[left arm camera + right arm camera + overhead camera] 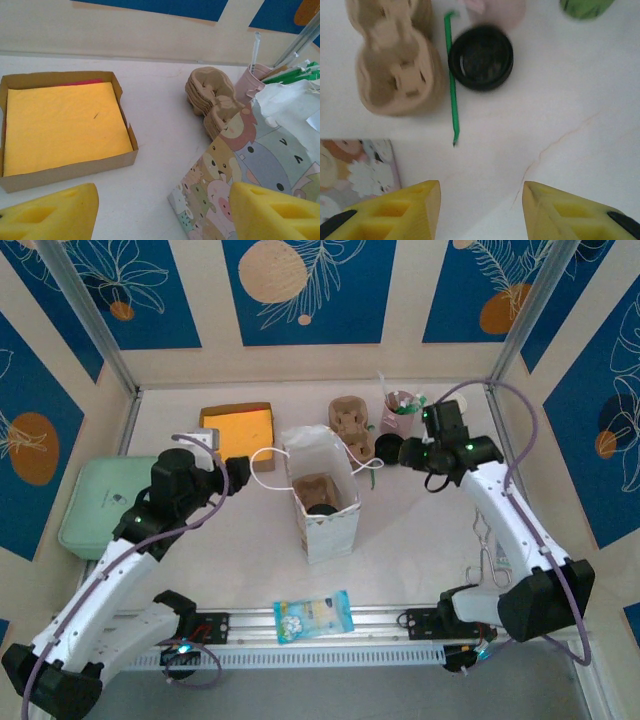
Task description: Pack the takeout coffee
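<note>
A green-sided round thing, cut off by the top edge of the right wrist view, looks like the takeout coffee cup. It stands beside the pink cup. My right gripper hangs open over bare table, short of the round black lid and a green stirrer. From above, the right gripper is just right of the lid. The patterned paper bag stands open mid-table with a brown pulp carrier inside. My left gripper is open beside the bag, holding nothing.
A stack of pulp carriers and the pink cup with stirrers stand behind the bag. A cardboard box of yellow napkins sits back left, a pale green lidded box far left, and a blue snack packet near the front rail.
</note>
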Tool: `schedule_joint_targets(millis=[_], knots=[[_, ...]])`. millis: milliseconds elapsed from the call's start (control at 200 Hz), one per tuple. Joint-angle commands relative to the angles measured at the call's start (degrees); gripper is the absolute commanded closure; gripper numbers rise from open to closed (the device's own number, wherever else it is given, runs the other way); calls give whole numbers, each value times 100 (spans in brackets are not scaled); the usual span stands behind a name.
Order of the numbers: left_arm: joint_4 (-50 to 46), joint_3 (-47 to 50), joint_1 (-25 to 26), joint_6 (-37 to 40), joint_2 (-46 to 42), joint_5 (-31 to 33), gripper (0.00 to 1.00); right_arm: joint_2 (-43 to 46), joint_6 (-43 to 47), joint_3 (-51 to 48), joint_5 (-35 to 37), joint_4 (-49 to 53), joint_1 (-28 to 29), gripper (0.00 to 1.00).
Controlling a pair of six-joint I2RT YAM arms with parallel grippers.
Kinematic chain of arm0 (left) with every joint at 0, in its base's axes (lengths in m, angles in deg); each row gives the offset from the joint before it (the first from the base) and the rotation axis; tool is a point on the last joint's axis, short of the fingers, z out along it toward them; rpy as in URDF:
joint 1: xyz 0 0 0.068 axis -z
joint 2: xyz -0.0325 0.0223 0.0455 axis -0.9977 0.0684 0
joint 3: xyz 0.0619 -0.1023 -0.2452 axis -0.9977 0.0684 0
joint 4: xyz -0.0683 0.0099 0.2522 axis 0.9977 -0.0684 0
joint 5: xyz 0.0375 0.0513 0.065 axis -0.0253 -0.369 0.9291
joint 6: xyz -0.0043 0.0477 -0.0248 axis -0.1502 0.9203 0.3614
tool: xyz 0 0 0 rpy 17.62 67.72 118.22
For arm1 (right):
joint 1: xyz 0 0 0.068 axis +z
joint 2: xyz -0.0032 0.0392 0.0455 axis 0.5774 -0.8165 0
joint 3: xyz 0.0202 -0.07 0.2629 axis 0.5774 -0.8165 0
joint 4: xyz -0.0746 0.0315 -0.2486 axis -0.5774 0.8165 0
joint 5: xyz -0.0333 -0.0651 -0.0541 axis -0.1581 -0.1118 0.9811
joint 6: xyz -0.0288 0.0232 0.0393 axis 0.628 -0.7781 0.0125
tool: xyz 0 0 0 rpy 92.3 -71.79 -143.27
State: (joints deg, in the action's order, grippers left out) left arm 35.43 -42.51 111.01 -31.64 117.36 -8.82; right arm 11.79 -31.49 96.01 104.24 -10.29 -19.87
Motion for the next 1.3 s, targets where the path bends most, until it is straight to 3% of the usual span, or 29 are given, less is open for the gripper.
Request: schedule_joint_targets(millis=[0,455,1016,1296], knots=[[259,8,-56,-137,60,-65,31,-271,-212,-521,-413,-809,105,52],[-96,-10,-57,-6,-229,133,31,-2982,65,472,138,-1050,668,61],[-103,9,-102,99,-243,198,31,-4083,52,1166,450,-861,753,67],[-93,-1,-120,103,-252,190,31,-4163,15,1179,573,-756,771,81]])
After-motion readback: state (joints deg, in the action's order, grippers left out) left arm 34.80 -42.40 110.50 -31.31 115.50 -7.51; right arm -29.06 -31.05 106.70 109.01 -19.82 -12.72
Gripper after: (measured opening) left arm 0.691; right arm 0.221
